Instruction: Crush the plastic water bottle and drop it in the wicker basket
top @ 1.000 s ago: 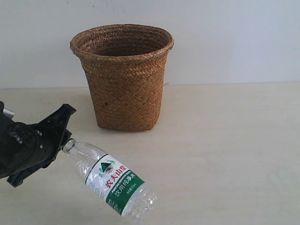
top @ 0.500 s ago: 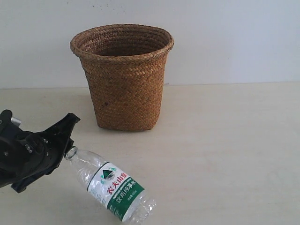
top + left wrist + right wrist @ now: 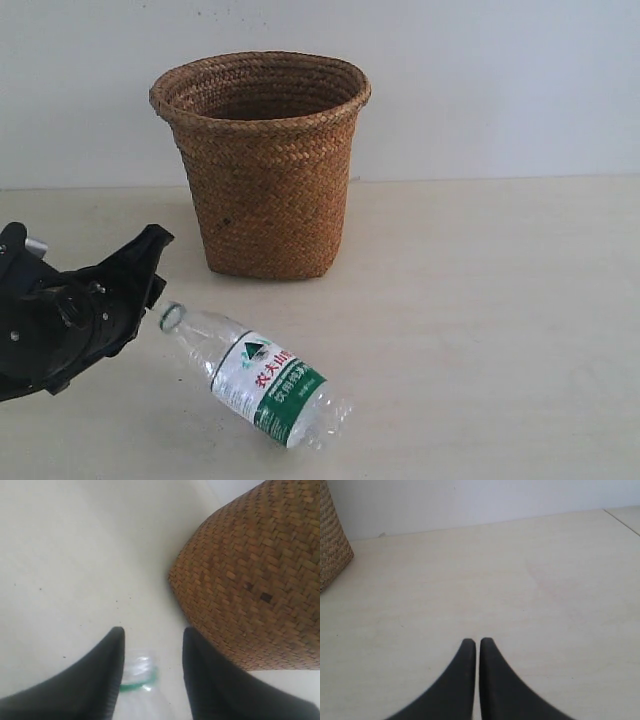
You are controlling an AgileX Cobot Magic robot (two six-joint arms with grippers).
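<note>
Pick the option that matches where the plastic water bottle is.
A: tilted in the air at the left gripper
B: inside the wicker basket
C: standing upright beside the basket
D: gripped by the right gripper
A: the plastic water bottle is tilted in the air in front of the wicker basket, mouth toward the left gripper.

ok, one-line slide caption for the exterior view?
Uncapped plastic water bottle tilted in the air, neck at the open left gripper; wicker basket upright behind.
</note>
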